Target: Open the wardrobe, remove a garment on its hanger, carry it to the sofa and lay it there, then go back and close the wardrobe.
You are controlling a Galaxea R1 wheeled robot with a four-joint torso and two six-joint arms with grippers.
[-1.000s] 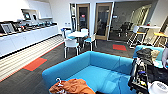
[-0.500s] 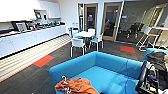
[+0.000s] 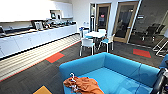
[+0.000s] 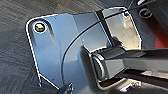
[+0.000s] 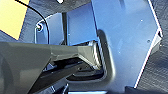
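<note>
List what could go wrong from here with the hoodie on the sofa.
The hoodie lies bunched at the sofa's front left corner, near the seat edge, so it might slide to the floor. The hanger sits loose on top and could slip off.

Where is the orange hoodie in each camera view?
Head view: orange hoodie on the blue sofa, bottom centre.
Left wrist view: dark grey carpet instead.
Right wrist view: dark grey carpet and a yellow tile instead.
Shared landmark: the dark grey carpet.
</note>
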